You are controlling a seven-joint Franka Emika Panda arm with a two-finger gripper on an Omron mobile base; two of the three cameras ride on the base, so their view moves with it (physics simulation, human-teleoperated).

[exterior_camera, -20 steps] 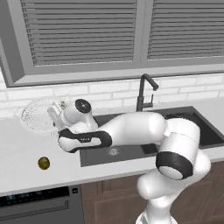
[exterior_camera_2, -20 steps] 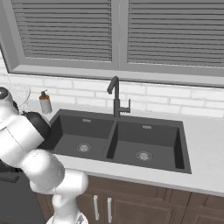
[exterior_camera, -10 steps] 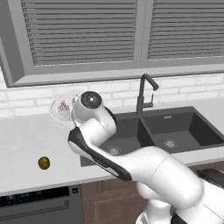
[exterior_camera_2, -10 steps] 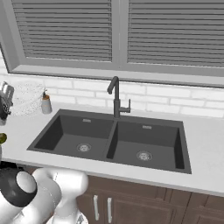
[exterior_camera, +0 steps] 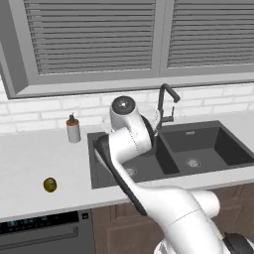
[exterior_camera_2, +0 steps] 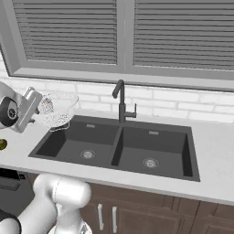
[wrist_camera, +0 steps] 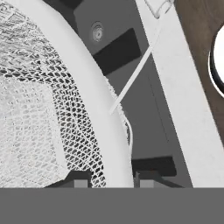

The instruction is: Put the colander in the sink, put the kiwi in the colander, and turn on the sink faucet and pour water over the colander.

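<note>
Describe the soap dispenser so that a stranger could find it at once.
Start at the dark double sink and go to its left end. On the white counter by the brick wall stands the soap dispenser, a small grey bottle with a dark pump, unlike the round kiwi nearer the front edge.

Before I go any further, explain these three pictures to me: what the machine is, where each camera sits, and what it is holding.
The machine is a white robot arm on a driving base in a simulated kitchen. Two pictures come from cameras on the base, behind the arm to its left and right. The third comes from a camera on the hand. The gripper is shut on the rim of the colander, a white mesh bowl, carried in the air over the left end of the dark double sink. The faucet rises behind the sink. On the counter sit a kiwi and a soap bottle.
</note>
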